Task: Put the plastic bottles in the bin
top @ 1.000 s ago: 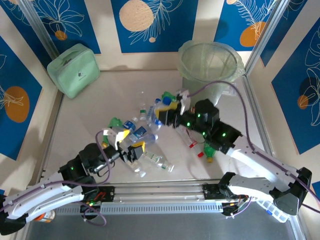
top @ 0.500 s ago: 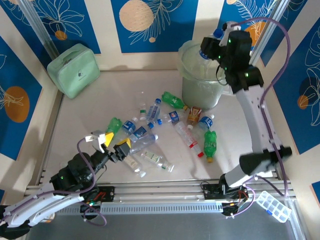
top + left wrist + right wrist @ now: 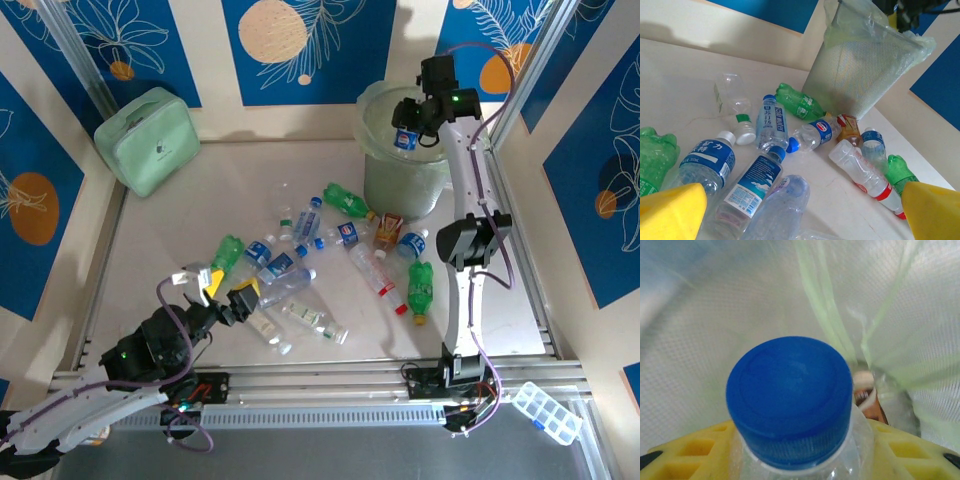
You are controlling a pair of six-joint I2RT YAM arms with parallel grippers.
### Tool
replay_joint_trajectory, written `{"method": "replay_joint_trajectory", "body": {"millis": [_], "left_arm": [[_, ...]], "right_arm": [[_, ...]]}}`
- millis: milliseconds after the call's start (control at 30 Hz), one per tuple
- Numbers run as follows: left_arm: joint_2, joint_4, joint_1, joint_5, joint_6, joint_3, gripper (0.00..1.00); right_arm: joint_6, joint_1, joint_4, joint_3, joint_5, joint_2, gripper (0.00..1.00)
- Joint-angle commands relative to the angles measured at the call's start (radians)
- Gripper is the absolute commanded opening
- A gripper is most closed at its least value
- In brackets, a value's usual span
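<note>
My right gripper reaches over the mouth of the pale-green bin and is shut on a clear plastic bottle with a blue cap and a blue label. In the right wrist view that bottle sits between the yellow fingers, with the bag-lined inside of the bin behind it and another bottle at the bottom. Several more bottles lie on the table, among them green ones and a blue-labelled one. My left gripper stands open just short of the nearest bottles.
A mint-green case lies at the back left. An orange-capped jar sits by the left arm's base and a clear compartment box at the near right. Metal rails edge the table.
The right arm swung the blue-capped bottle to the bin and lowered it into the mouth. The left arm drew back toward the near left, still open.
</note>
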Motion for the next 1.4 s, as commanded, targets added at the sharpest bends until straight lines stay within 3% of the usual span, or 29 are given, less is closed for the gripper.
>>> {"method": "replay_joint_trajectory", "body": {"millis": [0,133,233,433,667,867,1067,1200,1367], "left_arm": [[-0.009,-0.021,-0.007,-0.017,0.001,0.03,0.99],[0.016,-0.023,-0.007,-0.03,-0.002,0.036,0.99],[0.035,-0.028,-0.007,-0.04,-0.004,0.039,0.99],[0.051,-0.035,-0.007,-0.069,-0.005,0.042,0.99],[0.064,-0.056,-0.007,-0.115,-0.022,0.047,0.99],[0.098,-0.103,-0.007,-0.181,-0.059,0.067,0.99],[0.14,-0.193,-0.006,-0.294,-0.167,0.092,0.99],[0.195,-0.378,-0.006,-0.376,-0.422,0.142,0.99],[0.281,-0.541,-0.006,-0.289,-0.67,0.198,1.0]], "right_arm": [[-0.041,-0.009,-0.042,-0.06,-0.084,0.026,0.49],[-0.065,-0.009,-0.055,-0.067,-0.097,0.096,0.55],[-0.078,-0.014,-0.052,-0.065,-0.112,0.126,0.65],[-0.071,-0.026,-0.029,-0.058,-0.137,0.109,0.79],[-0.05,-0.032,-0.012,-0.059,-0.088,-0.017,0.8],[-0.024,-0.014,0.044,-0.131,-0.042,-0.242,0.76],[-0.022,0.095,0.224,-0.463,0.007,-0.572,0.73],[0.002,0.261,0.394,-0.799,0.102,-0.808,0.72],[0.053,0.5,0.602,-1.24,0.173,-1.035,0.7]]}}
